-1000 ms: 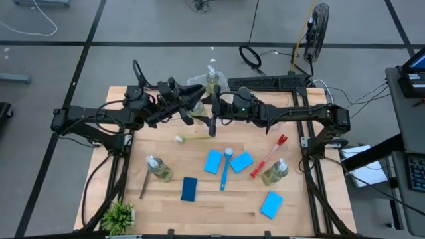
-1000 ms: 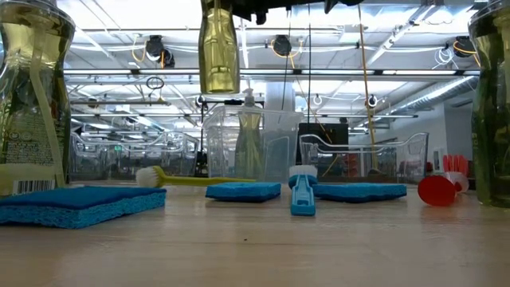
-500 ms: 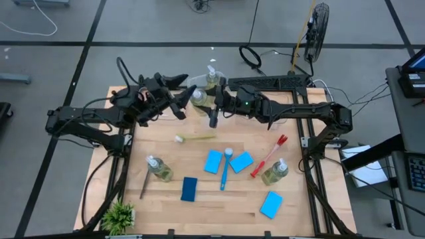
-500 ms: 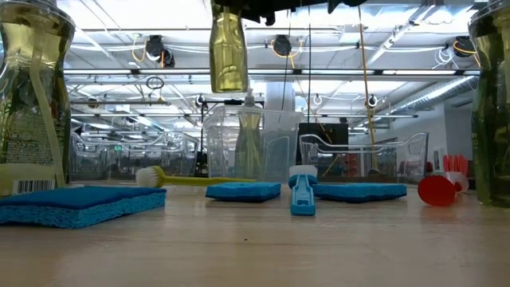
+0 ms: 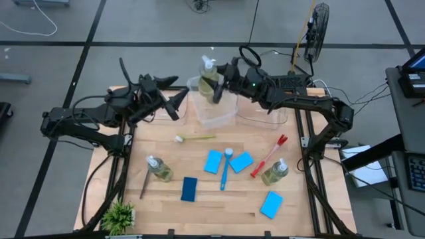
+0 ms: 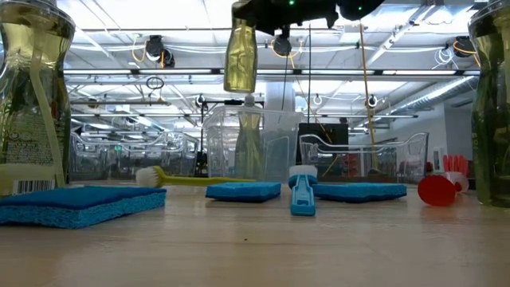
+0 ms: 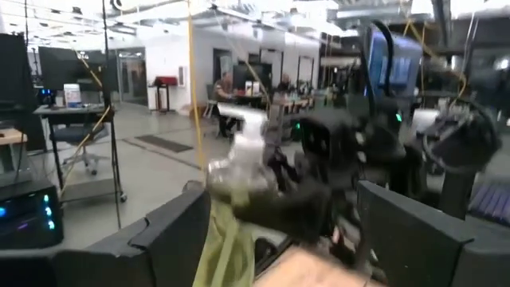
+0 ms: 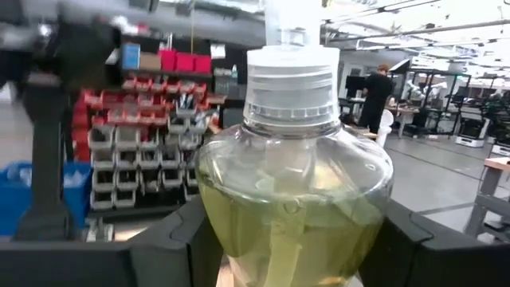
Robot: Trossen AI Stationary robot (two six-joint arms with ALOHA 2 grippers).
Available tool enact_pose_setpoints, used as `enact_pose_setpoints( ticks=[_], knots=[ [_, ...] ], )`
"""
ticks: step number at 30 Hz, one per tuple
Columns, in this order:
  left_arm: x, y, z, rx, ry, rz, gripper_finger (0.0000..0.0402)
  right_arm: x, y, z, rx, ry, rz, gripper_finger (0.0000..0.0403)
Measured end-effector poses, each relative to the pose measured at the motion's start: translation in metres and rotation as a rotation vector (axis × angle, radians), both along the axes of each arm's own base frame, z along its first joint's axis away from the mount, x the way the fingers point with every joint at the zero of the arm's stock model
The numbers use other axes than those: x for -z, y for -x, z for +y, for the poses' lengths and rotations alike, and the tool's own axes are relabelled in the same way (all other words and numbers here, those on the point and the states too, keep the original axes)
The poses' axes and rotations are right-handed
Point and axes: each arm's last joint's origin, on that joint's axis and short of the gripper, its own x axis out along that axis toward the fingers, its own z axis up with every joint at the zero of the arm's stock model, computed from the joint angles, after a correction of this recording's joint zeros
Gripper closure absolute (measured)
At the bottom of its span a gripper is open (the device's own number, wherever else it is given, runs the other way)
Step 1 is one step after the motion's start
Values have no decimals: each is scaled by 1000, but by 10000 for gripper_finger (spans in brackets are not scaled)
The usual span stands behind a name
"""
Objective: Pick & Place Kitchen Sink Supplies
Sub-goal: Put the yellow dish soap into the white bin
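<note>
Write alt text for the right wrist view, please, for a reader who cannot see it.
A clear bottle of yellow-green liquid with a white pump collar fills the view, held between the right gripper's dark fingers. Behind it are shelves of red bins and a person standing far off.

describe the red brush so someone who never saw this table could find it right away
Look at the wooden table from above and go to its right side, near the right arm's base. The red brush lies there at a slant, just above a soap bottle and beside a blue sponge. It is the only red thing on the table.
</note>
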Motion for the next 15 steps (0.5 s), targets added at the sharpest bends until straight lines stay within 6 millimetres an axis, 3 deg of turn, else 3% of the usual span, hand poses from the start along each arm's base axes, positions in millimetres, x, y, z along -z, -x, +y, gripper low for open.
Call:
enact_pose_setpoints(
  ticks=[6,15],
  knots=[
    [11,2,1,-64,18,122,97,11,-11,-5,5,-32,-38,199],
    [12,17,3,-149,38,165,87,43,-30,-17,142,-48,-29,199]
  ],
)
